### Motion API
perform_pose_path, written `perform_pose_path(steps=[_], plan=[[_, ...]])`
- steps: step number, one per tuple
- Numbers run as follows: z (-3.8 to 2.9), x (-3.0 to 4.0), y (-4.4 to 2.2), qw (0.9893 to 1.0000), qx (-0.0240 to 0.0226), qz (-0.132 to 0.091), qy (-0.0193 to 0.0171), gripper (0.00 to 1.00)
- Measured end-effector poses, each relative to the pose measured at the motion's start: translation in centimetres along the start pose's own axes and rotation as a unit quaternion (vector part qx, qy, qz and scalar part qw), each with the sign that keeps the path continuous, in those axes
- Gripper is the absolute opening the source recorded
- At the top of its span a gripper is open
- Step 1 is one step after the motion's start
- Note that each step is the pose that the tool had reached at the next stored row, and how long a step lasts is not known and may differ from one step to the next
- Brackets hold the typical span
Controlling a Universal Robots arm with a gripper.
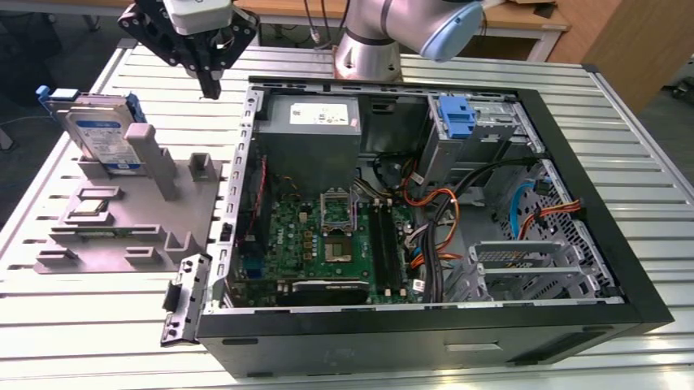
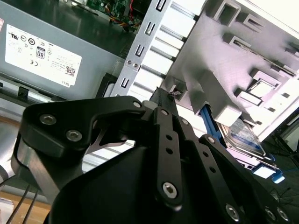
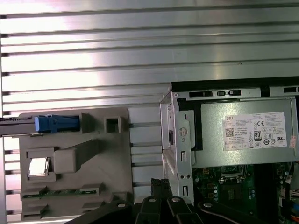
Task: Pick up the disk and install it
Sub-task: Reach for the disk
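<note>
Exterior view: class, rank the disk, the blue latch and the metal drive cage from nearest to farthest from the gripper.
1. The disk, upright on the grey fixture, exterior view's left, nearest the gripper.
2. The blue latch, inside the case's far end.
3. The metal drive cage, by the case's near right corner.

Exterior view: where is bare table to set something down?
Bare slatted metal table on the camera side of the grey fixture plate, and to the exterior view's right of the open black computer case. Crowded: plate, case interior.
</note>
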State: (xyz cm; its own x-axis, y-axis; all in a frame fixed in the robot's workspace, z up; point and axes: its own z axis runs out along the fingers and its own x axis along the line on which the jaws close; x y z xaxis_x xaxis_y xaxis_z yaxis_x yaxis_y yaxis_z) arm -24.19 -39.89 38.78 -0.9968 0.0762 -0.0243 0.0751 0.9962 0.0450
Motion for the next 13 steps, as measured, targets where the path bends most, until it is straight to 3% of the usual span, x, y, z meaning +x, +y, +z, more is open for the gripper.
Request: perform_pose_path(steps=[13], plan=[[-0.02,0.71,-0.05,1.0,0.0,0.0,0.0,0.1]])
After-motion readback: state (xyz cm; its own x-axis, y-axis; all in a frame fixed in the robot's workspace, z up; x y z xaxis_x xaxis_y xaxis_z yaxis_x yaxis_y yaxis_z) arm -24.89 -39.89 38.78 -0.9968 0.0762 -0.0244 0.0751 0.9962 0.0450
